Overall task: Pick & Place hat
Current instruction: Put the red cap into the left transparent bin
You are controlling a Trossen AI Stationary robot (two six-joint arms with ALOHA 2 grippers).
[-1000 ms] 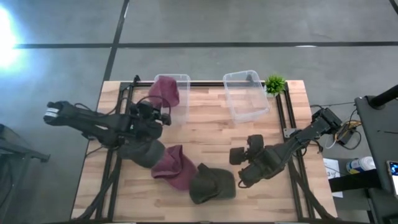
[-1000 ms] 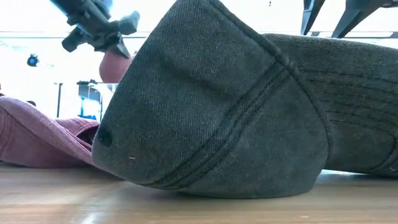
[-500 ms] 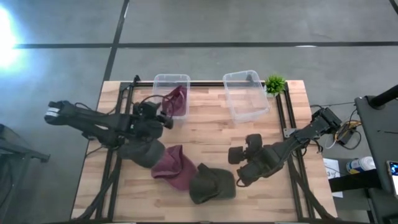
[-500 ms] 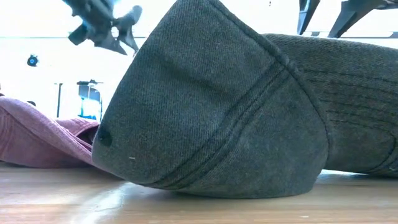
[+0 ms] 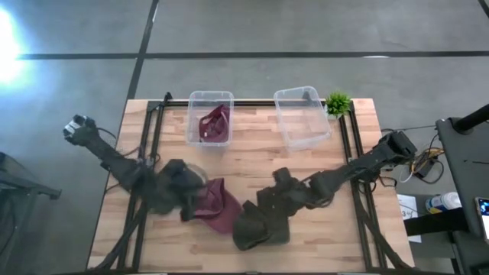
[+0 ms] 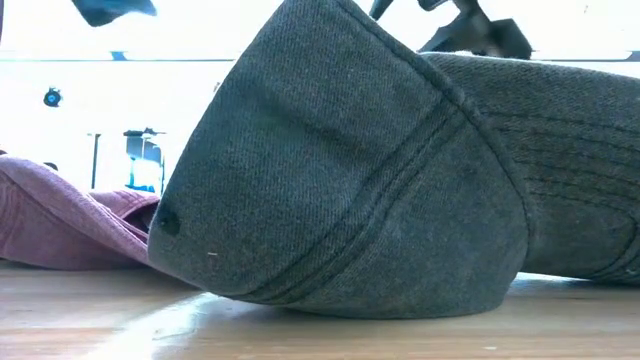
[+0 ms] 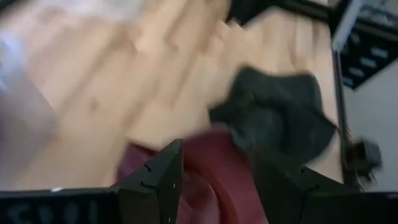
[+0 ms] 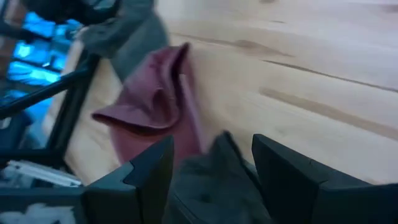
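Note:
A maroon hat (image 5: 214, 124) lies inside the left clear bin (image 5: 192, 130) at the table's far side. Another maroon hat (image 5: 218, 206) and a dark grey-green hat (image 5: 256, 229) lie side by side on the wood near the front edge. My left gripper (image 5: 189, 200) hangs open over the left edge of the maroon hat on the table (image 7: 211, 168). My right gripper (image 5: 269, 206) hangs open over the dark hat (image 8: 211, 180). In the low view the dark hat (image 6: 350, 170) fills the picture, resting on its rim.
An empty clear bin (image 5: 303, 116) stands at the far right, with a small green plant (image 5: 338, 102) beside it. Another dark hat (image 8: 124, 34) lies partly under my left arm. Black frame rails (image 5: 348, 145) run along both table sides.
My left gripper has opened over the left bin and the maroon hat has dropped into it. That gripper has then gone toward the near edge, down over the maroon hat on the table. My right gripper has moved toward the table's left, over the dark hat.

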